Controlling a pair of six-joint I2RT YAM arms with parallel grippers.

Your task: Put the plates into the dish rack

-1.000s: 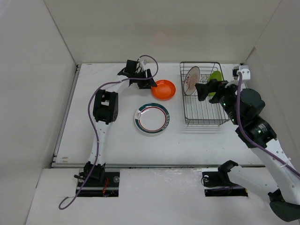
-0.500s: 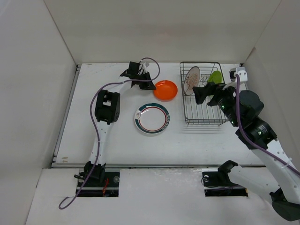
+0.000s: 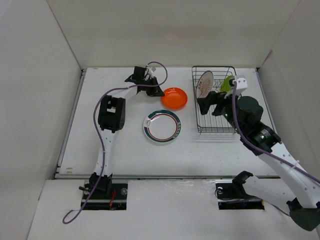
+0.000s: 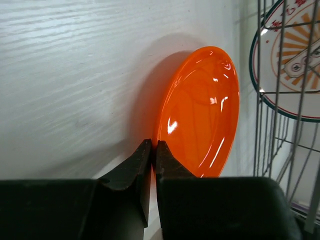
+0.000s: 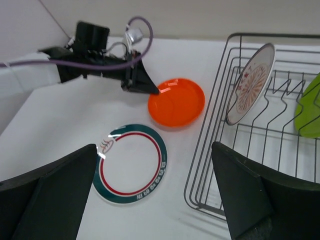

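Two plates (image 3: 162, 126) left of dish rack (image 3: 215, 132)

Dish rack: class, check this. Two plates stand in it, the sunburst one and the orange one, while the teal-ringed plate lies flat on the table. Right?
Not quite. The second plate standing in the dish rack is the lime green plate, not the orange plate, which is outside it; the right wrist view shows this. The sunburst plate and teal-ringed plate are as stated.
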